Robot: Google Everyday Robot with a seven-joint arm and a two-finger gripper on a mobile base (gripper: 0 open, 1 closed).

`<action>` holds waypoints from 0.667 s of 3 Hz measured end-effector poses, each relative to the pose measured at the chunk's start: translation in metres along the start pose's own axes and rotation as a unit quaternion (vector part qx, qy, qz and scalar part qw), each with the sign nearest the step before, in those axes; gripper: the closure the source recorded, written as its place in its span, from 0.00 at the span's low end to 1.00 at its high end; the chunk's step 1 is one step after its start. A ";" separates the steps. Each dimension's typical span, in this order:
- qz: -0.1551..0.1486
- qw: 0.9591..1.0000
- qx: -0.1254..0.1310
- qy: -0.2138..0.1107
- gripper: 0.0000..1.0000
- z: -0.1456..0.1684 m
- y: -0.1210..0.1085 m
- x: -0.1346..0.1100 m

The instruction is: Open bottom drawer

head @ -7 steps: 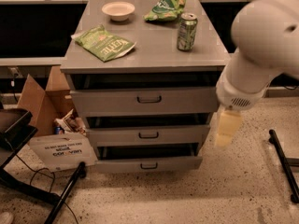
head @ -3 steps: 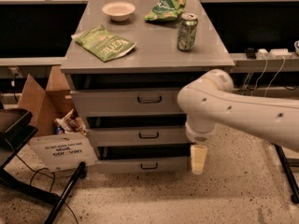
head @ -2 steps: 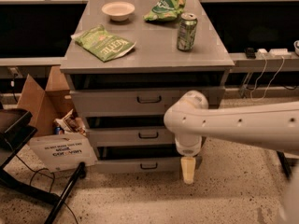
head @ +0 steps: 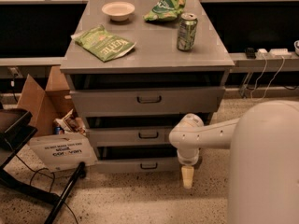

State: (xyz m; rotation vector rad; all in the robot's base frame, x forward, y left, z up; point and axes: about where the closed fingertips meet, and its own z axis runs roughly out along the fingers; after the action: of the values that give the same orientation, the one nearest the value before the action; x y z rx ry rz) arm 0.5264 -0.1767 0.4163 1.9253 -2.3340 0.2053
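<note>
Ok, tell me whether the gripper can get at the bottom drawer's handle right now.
Probably yes: the gripper hangs low beside the handle of the bottom drawer, with nothing between them.

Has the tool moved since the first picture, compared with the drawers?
Yes. The tool has gone left and down: from beside the cabinet's right edge to just below the bottom drawer's right end, right of its handle.

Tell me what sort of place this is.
Likely a lab or office test area: a grey drawer cabinet with a chip bag and soda can on top, a cardboard box beside it. The gripper hangs low in front of the bottom drawer.
</note>
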 end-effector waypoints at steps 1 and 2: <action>-0.003 1.000 0.009 -0.030 0.00 0.059 -0.030 -0.009; 0.002 0.997 -0.012 -0.072 0.00 0.103 -0.051 -0.020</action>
State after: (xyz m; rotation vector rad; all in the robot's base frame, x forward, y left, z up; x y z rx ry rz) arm 0.5805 -0.1850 0.3132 1.9857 -2.4179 0.0390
